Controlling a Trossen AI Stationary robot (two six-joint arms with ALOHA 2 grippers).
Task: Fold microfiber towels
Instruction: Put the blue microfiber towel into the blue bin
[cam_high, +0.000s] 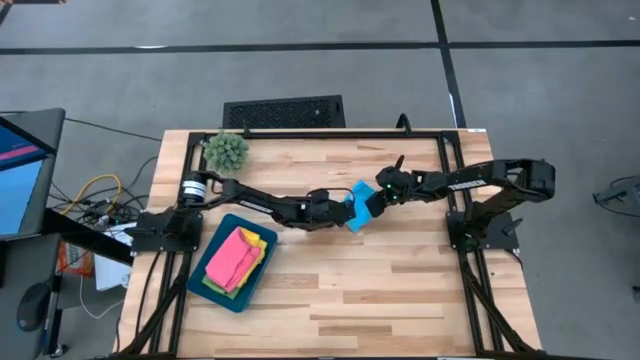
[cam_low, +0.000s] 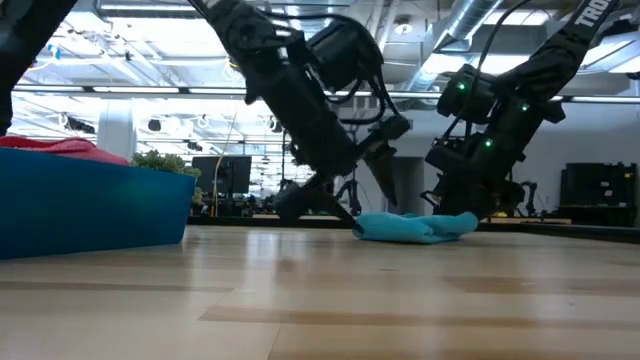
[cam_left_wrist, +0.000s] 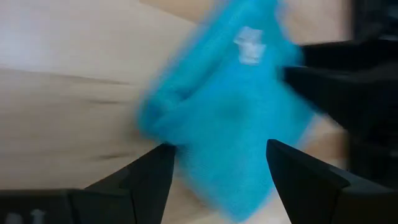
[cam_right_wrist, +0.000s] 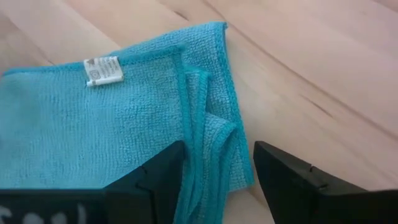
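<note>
Fingers (cam_right_wrist: 163, 180) of the right gripper (cam_right_wrist: 217, 177) are standing apart in the right wrist view, straddling the layered, hemmed edge of the light blue microfiber towel (cam_right_wrist: 118, 106) without pinching it, so that gripper is reading as released. Across from it, the left gripper (cam_left_wrist: 214, 171) is also showing its two dark fingers (cam_left_wrist: 146, 177) spread wide, with blue cloth filling the gap between them; whether its pads are touching the fabric cannot be told, since that view is smeared by motion.

Outward from the fingers, the light blue towel (cam_high: 362, 205) is lying partly folded near the middle of the light wooden slatted table (cam_high: 400, 290), bunched low on the surface, with both grippers meeting over it from opposite sides. A white label (cam_right_wrist: 103, 70) is sitting on its top layer.

Farther out, a dark teal rectangular tray (cam_high: 205, 283) is resting near the left arm's base, holding the pink microfiber towel (cam_high: 234, 258) on top, with slivers of the yellow (cam_high: 255, 240) and green (cam_high: 213, 284) ones peeking out beneath it. A small spiky green plant ball (cam_high: 226, 150) is sitting at the table's far left corner.

As a judgement, the risk is lying in that stacked edge: if the right fingers close on only the top layer, the fold may be peeling open on lifting. With both grippers crowding one small cloth, fingers may also be colliding or tugging in opposite directions.
</note>
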